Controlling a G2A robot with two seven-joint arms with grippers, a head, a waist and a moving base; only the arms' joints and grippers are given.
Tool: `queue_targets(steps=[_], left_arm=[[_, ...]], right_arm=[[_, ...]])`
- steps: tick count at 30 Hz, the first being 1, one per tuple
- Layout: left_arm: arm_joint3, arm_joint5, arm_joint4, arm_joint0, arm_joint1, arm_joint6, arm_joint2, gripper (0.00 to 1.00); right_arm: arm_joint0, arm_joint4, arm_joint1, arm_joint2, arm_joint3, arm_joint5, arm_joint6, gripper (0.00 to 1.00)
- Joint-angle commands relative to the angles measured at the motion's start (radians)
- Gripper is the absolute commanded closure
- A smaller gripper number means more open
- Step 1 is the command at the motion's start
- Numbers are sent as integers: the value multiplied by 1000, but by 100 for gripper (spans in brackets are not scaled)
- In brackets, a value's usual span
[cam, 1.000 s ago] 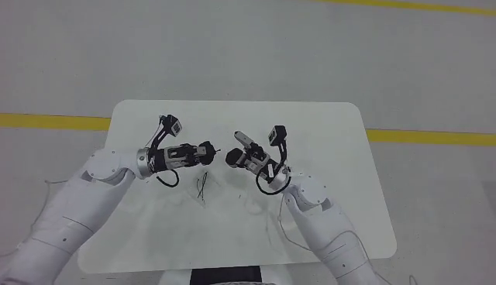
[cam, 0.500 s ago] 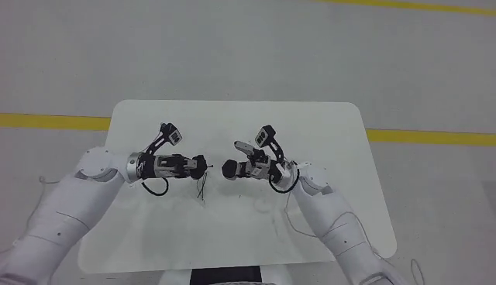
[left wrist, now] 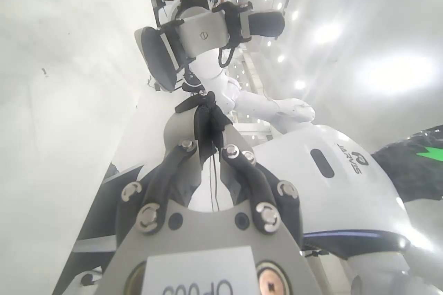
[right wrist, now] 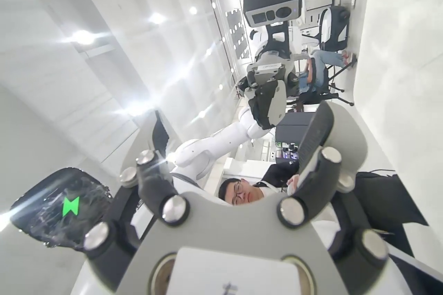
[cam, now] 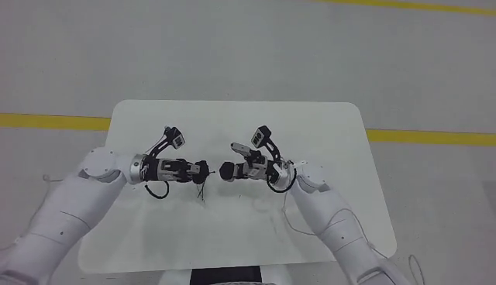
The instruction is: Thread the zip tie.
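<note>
My left gripper [cam: 203, 169] hovers over the middle of the white table [cam: 325, 130], shut on a black zip tie [left wrist: 207, 123]. The tie's head end pokes out past the fingertips, and its thin tail runs back between the fingers. My right gripper [cam: 225, 171] faces it from a short gap away, open with nothing between its fingers. In the left wrist view the right gripper [left wrist: 162, 57] sits just beyond the tie's tip with its pads apart. In the right wrist view my own open gripper [right wrist: 238, 130] frames the left gripper [right wrist: 268, 102] farther off.
A few thin black strands [cam: 203, 193] show on the table just on the near side of the left gripper. The table's far half and right side are bare. A person sits in the room behind, away from the table's things.
Both wrists have turned and dropped slightly toward the near side. The two grippers now point at each other, with a smaller gap between them. The left gripper stays shut on the tie.
</note>
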Motion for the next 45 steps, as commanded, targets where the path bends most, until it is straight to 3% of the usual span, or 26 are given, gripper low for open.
queue_targets(steps=[1, 4, 9, 14, 15, 16, 17, 21, 24, 28, 32, 35, 45], left_arm=[[3, 3, -14, 0, 0, 0, 2, 100], [11, -5, -16, -2, 1, -1, 3, 100], [11, -7, -16, -2, 1, -1, 4, 100], [11, -7, -16, -2, 1, -1, 4, 100], [11, -7, -16, -2, 1, -1, 4, 100], [11, -7, -16, -2, 1, -1, 4, 100], [11, -7, -16, -2, 1, -1, 4, 100], [11, -7, -16, -2, 1, -1, 4, 100], [11, -7, -16, -2, 1, -1, 4, 100], [11, -7, -16, -2, 1, -1, 4, 100], [11, -7, -16, -2, 1, -1, 4, 100], [11, -7, -16, -2, 1, -1, 4, 100], [11, -7, -16, -2, 1, -1, 4, 100]], right_arm=[[-3, 3, 1, 0, 1, -7, 4, 0], [-11, 18, 0, 3, -4, -50, 8, 0], [-11, 18, 0, 3, -4, -50, 8, 0], [-27, -49, 3, -2, -40, -41, -84, 0], [-30, -52, 3, -3, -46, -38, -95, 12], [-34, -50, 3, -5, -50, -35, -99, 48], [-36, -48, 3, -6, -52, -34, -100, 57], [-40, -49, 3, -11, -49, -39, -99, 79], [-41, -47, 3, -15, -44, -45, -95, 87], [-41, -53, 3, -23, -39, -47, -88, 87], [-38, -59, 3, -31, -35, -51, -80, 100], [-36, -62, 3, -38, -32, -56, -72, 100], [-25, -71, 2, -52, -25, -61, -62, 84]])
